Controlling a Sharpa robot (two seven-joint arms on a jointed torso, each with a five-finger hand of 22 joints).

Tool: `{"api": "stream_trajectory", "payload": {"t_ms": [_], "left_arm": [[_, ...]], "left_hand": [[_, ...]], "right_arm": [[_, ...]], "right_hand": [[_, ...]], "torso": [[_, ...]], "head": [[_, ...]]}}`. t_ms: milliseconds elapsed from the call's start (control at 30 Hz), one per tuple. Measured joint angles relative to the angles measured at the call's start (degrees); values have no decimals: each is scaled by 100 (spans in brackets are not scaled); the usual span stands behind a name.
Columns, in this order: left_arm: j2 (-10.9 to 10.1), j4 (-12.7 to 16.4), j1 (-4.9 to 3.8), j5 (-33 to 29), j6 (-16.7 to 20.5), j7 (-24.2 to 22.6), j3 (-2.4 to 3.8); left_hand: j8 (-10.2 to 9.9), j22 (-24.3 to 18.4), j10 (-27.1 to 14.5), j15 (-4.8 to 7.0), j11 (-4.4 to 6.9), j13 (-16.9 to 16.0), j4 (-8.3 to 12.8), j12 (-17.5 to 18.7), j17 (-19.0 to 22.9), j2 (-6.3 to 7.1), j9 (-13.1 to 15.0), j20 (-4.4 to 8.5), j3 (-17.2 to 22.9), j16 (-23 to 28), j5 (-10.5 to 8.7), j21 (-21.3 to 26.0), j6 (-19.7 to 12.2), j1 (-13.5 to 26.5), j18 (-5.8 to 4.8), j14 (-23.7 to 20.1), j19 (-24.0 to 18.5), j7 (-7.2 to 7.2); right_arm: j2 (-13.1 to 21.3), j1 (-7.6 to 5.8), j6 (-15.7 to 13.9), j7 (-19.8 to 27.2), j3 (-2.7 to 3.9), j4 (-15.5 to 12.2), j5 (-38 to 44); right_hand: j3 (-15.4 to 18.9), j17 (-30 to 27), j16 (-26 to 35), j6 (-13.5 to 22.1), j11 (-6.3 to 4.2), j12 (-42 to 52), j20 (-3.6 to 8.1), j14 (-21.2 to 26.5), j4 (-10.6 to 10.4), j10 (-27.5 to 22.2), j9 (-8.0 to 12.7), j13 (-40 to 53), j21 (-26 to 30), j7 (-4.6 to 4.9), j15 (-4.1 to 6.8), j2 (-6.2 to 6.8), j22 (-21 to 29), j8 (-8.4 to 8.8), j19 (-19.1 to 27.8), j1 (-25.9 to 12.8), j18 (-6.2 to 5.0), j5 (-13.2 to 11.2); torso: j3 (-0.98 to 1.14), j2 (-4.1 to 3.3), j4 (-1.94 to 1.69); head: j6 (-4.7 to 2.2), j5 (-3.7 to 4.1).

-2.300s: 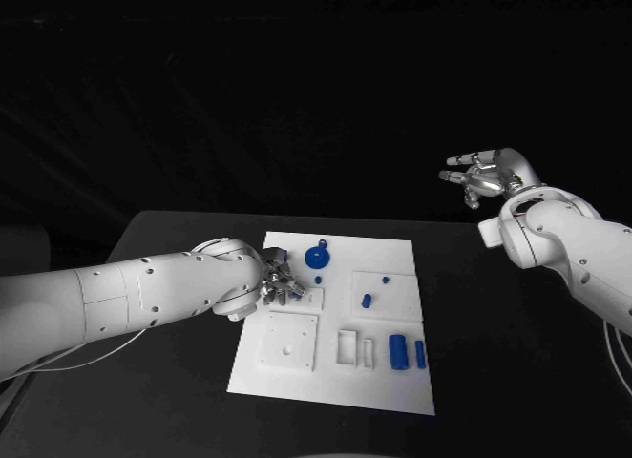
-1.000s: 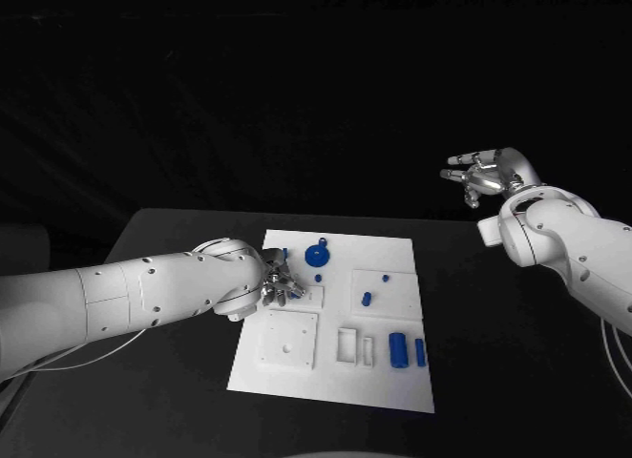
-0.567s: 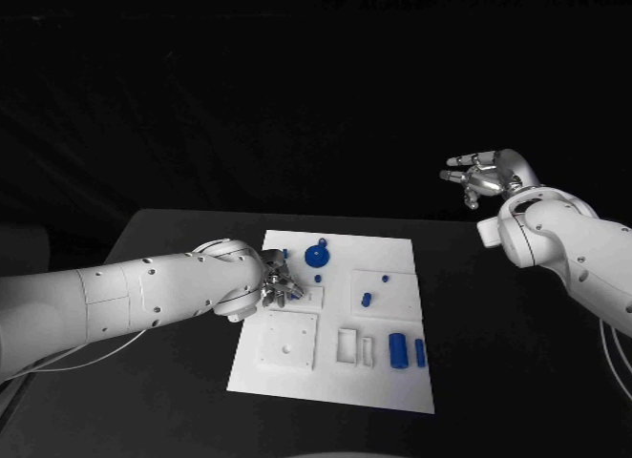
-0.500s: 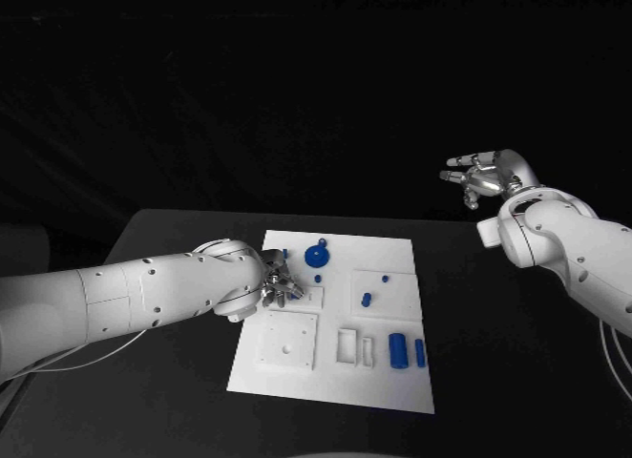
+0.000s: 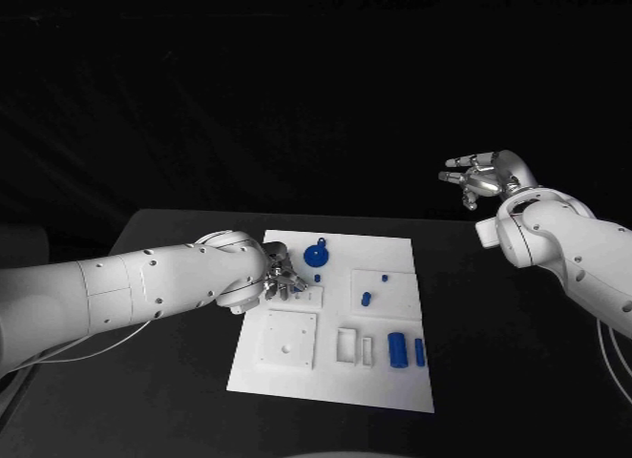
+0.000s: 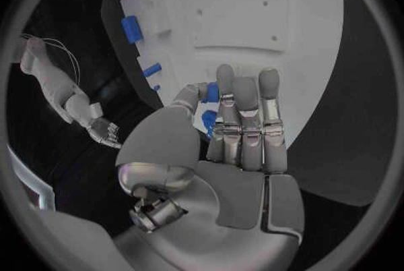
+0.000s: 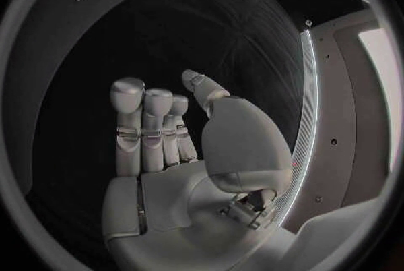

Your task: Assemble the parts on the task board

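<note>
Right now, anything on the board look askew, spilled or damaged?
Nothing stands out. The task board lies flat on the table, blue parts sit on it, the left hand is over its left side, the right hand is raised clear.

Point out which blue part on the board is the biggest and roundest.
The round blue part at the far end of the task board, just beyond the left hand. It is a wide disc; the other blue parts are slim cylinders or small pegs.

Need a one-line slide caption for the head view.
Left robot hand over the task board among blue parts; right robot hand raised, empty.
</note>
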State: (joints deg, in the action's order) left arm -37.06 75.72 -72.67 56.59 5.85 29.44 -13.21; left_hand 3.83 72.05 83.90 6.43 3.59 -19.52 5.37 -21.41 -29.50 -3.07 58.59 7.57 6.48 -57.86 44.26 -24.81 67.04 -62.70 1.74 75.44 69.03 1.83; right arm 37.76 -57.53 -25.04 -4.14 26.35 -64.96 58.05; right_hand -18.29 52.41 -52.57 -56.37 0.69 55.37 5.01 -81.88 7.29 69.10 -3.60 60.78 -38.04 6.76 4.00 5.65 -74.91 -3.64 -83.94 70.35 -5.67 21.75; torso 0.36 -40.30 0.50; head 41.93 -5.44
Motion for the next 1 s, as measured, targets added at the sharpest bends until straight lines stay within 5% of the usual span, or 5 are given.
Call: {"api": "stream_trajectory", "payload": {"t_ms": [400,1000], "left_arm": [[122,-153,-249,-77,-582,111,16],[418,-568,-296,-14,-1322,281,9]], "left_hand": [[-2,126,1,-1,-1,-29,0,1,-14,19,2,0,0,-23,-8,69,0,-19,0,-1,0,0],[-21,248,3,-22,-3,-78,0,1,-24,41,-6,0,0,-105,-22,150,0,-41,0,-22,0,0]], "right_arm": [[-50,25,55,-32,0,57,0],[-86,44,143,-89,-1,87,0]], "right_hand": [[15,1,17,4,-1,0,0,0,15,0,0,-5,0,7,0,0,0,0,0,0,2,0],[16,4,27,1,-2,0,0,0,16,1,0,-8,0,13,0,0,0,0,0,0,5,0]], "torso": [[5,-2,-1],[-1,-3,-7]], "head": [[24,-11],[87,-4]]}}
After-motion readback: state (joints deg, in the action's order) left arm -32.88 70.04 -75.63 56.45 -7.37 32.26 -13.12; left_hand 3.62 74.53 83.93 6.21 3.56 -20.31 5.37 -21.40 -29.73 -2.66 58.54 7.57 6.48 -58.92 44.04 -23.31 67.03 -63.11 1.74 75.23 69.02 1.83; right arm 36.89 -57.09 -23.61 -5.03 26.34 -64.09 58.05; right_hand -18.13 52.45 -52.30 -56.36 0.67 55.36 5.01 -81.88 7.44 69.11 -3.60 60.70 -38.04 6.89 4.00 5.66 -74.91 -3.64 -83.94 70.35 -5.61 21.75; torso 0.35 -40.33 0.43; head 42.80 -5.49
